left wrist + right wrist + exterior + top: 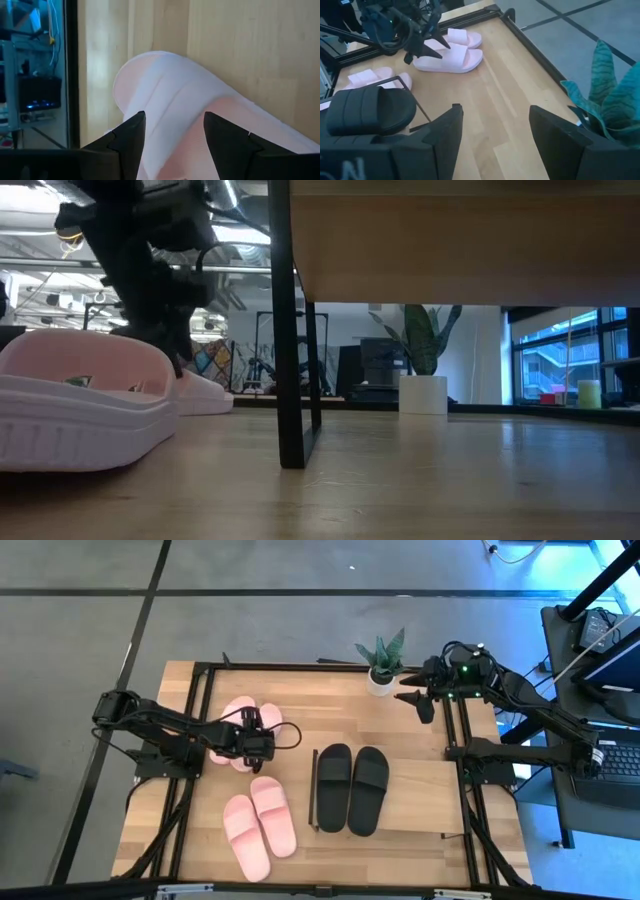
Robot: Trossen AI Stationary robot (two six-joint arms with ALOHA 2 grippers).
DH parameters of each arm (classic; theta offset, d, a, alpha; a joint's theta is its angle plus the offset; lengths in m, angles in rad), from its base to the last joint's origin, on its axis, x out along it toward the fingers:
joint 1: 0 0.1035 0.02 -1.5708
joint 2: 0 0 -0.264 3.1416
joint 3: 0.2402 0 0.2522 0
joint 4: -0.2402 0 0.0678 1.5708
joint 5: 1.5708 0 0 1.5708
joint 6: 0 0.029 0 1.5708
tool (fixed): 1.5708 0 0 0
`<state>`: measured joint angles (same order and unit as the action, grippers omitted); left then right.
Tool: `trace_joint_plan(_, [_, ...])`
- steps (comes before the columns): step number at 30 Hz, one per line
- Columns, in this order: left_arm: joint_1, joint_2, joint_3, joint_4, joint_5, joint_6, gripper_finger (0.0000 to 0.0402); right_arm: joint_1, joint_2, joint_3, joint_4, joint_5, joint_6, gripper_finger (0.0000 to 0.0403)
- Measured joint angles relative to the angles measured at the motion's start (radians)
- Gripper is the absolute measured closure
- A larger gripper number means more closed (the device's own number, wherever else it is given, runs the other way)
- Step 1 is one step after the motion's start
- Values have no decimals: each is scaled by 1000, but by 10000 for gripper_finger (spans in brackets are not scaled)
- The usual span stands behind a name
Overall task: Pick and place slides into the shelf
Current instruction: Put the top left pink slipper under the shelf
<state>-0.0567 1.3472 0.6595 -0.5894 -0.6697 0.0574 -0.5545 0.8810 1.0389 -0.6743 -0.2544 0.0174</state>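
From where I stand, the left gripper (268, 735) hangs over the far pink pair (250, 730), which lies at about ten o'clock on the table (420, 770). Its fingers (131, 135) are part open on either side of one pink slide's strap (170, 100), clasping nothing yet; I take that as lining up to pinch the strap, the easiest part of a soft foam sandal to lift by. The second pink pair (260, 825) sits nearer, around seven o'clock, toes angled, close to the first pair. The black pair (352, 788) rests side by side near the middle, at roughly five o'clock from centre, just beside a thin dark upright frame (314, 790), and in the low view a light-wood board (450, 240) runs overhead on that dark leg; that looks to be the shelf. Only the black pair appears to be on the rack, so the job seems partly done. The right gripper (418, 698) waits at about one o'clock, close to the small potted plant (381, 662), fingers (445, 130) apart and empty, probably parked there to keep out of the left arm's way. The risk I foresee is the foam strap squashing and slipping once pinched.
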Motion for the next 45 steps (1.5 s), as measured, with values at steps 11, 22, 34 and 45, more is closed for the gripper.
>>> trace_joint_plan(11, [46,0,-83,116,-2,6,208,-2,0,0,0,0,0,175])
trace_joint_plan(22, [77,0,-83,152,16,9,208,-2,0,0,-3,0,0,175])
trace_joint_plan(34, [63,-7,24,-129,85,15,208,-2,0,0,-11,0,-6,175])
trace_joint_plan(45, [40,-85,115,-361,130,-28,208,-2,1,0,-11,0,-29,175])
